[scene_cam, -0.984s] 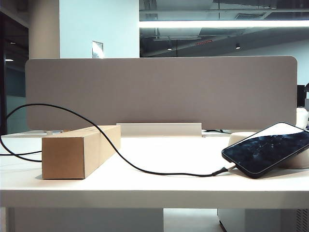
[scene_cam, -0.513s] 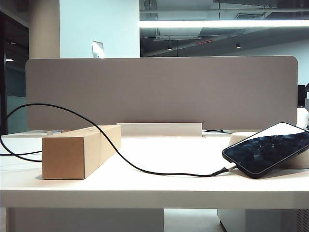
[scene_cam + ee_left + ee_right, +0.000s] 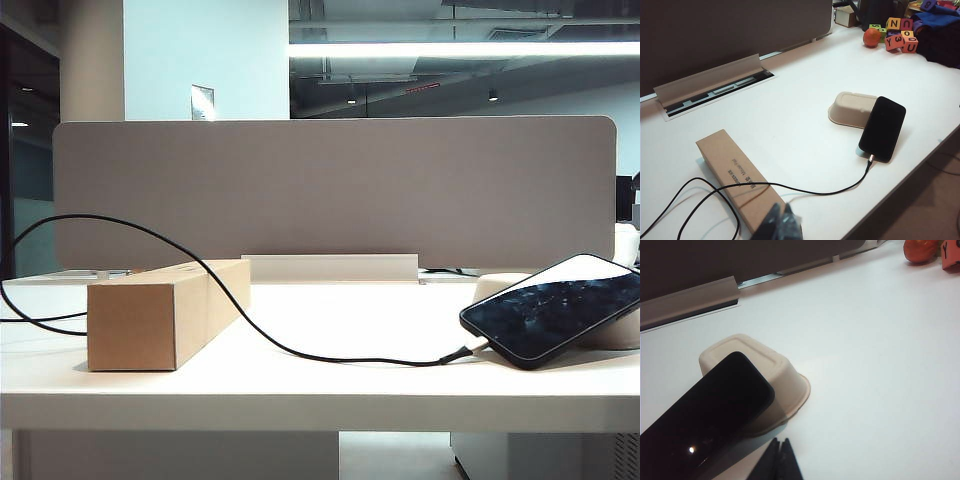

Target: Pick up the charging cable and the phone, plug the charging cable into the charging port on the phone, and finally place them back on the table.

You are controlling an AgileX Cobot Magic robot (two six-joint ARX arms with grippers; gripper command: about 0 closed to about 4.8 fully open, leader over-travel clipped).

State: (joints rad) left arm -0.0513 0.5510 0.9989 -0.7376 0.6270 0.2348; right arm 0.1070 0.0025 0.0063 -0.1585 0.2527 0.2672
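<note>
Exterior view: task looks basically done. Phone (image 3: 553,308) sits at about 3 o'clock on the table (image 3: 330,385), tilted, its upper end leaning on an upturned pale tray (image 3: 495,285), lower short edge down on the tabletop. Charging cable (image 3: 300,350) runs from the left, over the cardboard box (image 3: 165,312), across the table and ends at that lower edge; plug looks seated in the charging port (image 3: 483,345), though the port itself is too small to confirm. Neither arm shows in this view. Left wrist view: left gripper (image 3: 780,227) is closed, fingertips together, holding nothing, hanging above the near end of the box; phone (image 3: 882,128) lies at roughly 2 o'clock from it and well apart, long axis running away from the plug end toward the tray (image 3: 850,107), cable (image 3: 830,190) curving between the box (image 3: 737,175) and phone. Right wrist view: right gripper (image 3: 780,462) is also shut and empty, just beside the phone (image 3: 705,415), which fills the 9 to 10 o'clock side, top end propped on the tray (image 3: 785,372). Right arm is clearly the nearer one to the phone, left is nearer the cable slack. My read: nothing left to grasp, both just need to clear out without snagging the cable.
</note>
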